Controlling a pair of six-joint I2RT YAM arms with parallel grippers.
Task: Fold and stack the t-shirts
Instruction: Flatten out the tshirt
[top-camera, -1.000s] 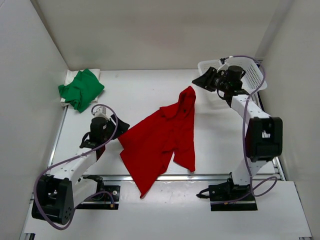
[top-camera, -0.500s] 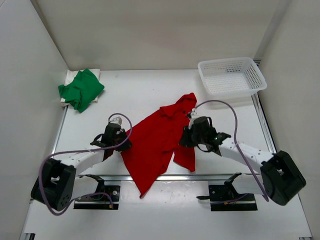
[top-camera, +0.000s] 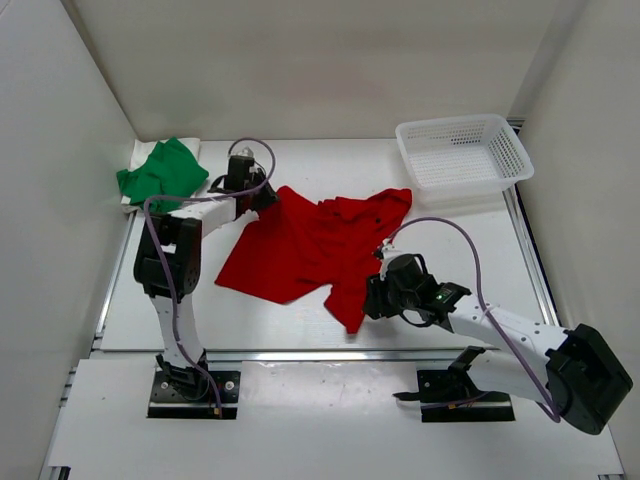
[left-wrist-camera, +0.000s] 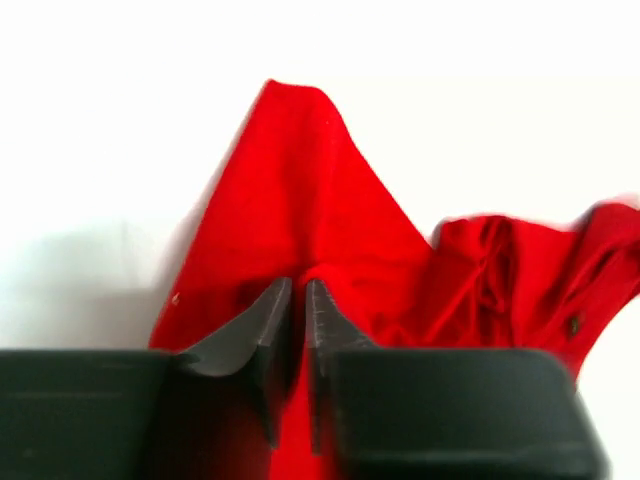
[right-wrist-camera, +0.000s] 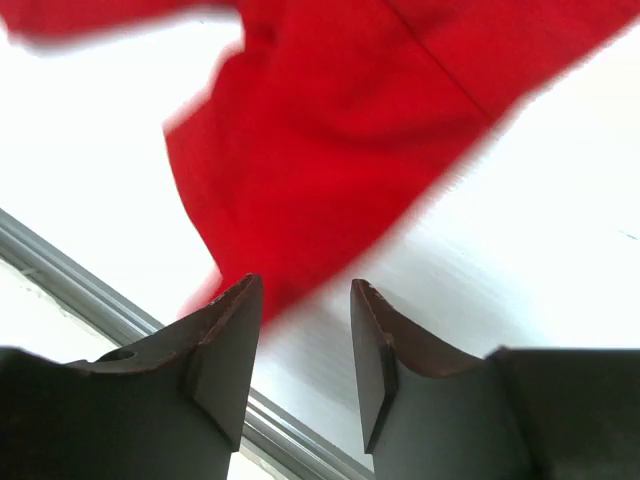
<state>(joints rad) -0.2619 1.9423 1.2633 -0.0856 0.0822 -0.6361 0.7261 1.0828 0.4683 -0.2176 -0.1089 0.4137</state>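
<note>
Top external: left end effector (top-camera: 265, 196), pinching red t-shirt (top-camera: 315, 245), has hauled it far-left, flatter for folding; right end effector (top-camera: 371, 298) released, spread.

**The red t-shirt (top-camera: 310, 245) is lying spread mid-table**

The left gripper (top-camera: 265, 195) is touching its far left corner, and the right gripper (top-camera: 370, 299) is hovering at its near right edge. The green t-shirt (top-camera: 160, 176) is sitting far left, the white mesh basket (top-camera: 505, 150) far right.
</note>
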